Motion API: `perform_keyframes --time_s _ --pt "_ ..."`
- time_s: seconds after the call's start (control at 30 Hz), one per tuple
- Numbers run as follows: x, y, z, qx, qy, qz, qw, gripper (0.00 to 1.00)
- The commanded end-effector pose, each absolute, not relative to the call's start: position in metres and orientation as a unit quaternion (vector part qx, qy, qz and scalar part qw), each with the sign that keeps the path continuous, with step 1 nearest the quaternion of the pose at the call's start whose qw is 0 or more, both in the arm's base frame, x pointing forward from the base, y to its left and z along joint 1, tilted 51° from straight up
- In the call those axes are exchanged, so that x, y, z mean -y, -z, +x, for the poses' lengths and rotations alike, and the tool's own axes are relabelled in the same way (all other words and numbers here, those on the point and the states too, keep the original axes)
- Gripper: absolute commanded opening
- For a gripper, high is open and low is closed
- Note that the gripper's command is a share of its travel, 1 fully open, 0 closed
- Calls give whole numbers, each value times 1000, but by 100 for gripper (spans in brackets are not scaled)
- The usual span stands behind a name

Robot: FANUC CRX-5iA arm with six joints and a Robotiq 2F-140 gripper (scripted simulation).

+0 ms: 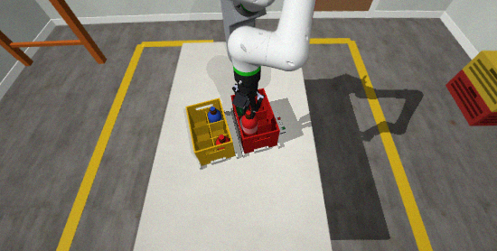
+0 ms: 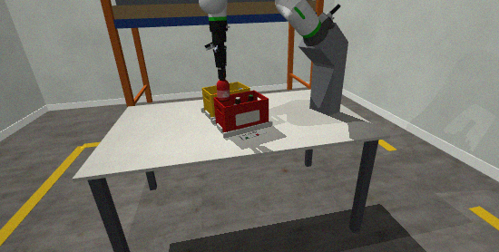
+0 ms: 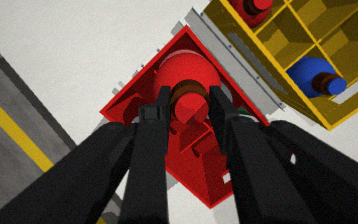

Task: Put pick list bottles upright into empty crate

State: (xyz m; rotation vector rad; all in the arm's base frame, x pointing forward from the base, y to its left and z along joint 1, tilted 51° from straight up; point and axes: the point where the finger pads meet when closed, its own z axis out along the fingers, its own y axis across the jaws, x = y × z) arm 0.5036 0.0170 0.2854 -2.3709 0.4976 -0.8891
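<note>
My gripper (image 1: 249,112) (image 2: 221,79) (image 3: 189,100) is shut on the neck of a red bottle (image 1: 249,125) (image 2: 222,90) (image 3: 187,67). The bottle is upright, its base hidden inside the red crate (image 1: 261,143) (image 2: 227,122) (image 3: 200,180), and rides higher than the other bottles there. A green-capped bottle (image 2: 250,98) and a pale-capped bottle (image 2: 238,101) show in that crate. The yellow crate (image 1: 217,156) (image 2: 208,102) (image 3: 325,120) holds a blue bottle (image 1: 214,115) (image 3: 310,77) and a red-capped bottle (image 1: 221,141) (image 3: 252,11). The pick list (image 1: 281,125) (image 2: 252,136) is too small to read.
The crates stand side by side with a narrow gap, on the white table (image 1: 226,206) (image 2: 150,139). Grey fixture strips (image 3: 230,52) run around their bases. The robot's pedestal (image 2: 328,75) stands at the table's far end. Stacked crates (image 1: 479,88) stand off the table at the right.
</note>
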Motion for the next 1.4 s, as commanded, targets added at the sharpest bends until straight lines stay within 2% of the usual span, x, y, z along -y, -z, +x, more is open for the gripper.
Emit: perform_keyframes --time_s 0.0,1.37 --pt "-17 -286 504 -185 332 -883 277 10" --pt "-30 -263 530 -185 332 -883 277 10"
